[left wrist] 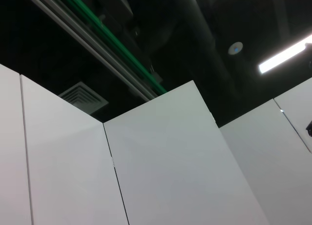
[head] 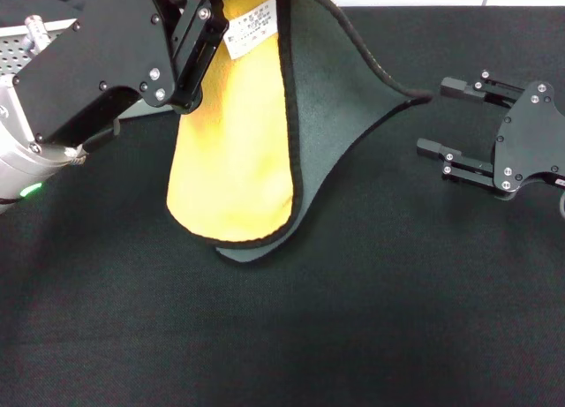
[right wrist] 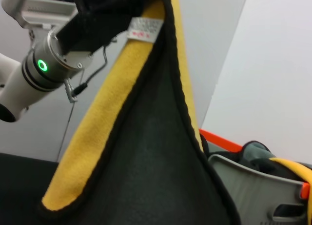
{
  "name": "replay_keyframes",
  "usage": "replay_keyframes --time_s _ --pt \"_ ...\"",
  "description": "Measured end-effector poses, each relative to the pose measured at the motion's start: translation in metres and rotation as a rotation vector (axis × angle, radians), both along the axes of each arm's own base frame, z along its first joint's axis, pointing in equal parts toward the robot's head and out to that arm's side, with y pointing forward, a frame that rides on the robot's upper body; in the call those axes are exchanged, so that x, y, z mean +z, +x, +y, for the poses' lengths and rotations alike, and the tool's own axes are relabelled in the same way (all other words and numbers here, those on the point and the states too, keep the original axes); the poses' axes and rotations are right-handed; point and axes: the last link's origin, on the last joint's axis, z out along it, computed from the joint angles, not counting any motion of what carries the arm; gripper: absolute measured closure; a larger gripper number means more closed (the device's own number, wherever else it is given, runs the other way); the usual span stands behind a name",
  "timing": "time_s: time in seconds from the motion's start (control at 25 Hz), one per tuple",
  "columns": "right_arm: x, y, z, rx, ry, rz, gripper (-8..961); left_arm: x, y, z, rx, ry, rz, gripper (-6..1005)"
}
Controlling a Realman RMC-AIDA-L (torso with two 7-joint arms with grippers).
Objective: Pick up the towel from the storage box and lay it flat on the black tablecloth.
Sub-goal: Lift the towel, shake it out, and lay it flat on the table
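Towel [head: 265, 133] hanging in air over black tablecloth [head: 282, 336], yellow side facing camera, grey-green side folding behind, lower end touching or just above cloth. Left gripper [head: 207, 36] clamping towel's top edge beside white label [head: 250, 29]. Right gripper [head: 450, 120] held above cloth at right, fingers spread, holding nothing. Storage box [head: 31, 41] showing at far left

The surface is covered edge to edge by the black tablecloth [head: 291, 336], matte and slightly fuzzy. The lower folded end of the towel [head: 247, 169] reaches the cloth near its middle, and the storage box [head: 26, 49] stands at the far left corner
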Motion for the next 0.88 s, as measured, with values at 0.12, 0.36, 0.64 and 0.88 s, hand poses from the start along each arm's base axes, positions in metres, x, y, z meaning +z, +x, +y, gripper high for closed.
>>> replay_keyframes --time_s 0.12,0.36,0.64,0.88 --pt "0.0 -0.004 0.001 0.013 0.002 0.007 320 -0.001 0.0 0.0 -0.002 0.001 0.002 965" --pt "0.001 -0.011 0.008 0.036 0.018 0.005 424 -0.002 0.001 0.0 -0.002 0.002 0.001 966" --pt "0.0 -0.017 0.012 0.073 0.038 -0.007 501 -0.004 0.001 -0.001 0.0 0.001 -0.001 965" --pt "-0.001 -0.02 0.009 0.099 0.027 0.001 677 -0.006 0.0 0.0 0.004 0.003 0.001 966"
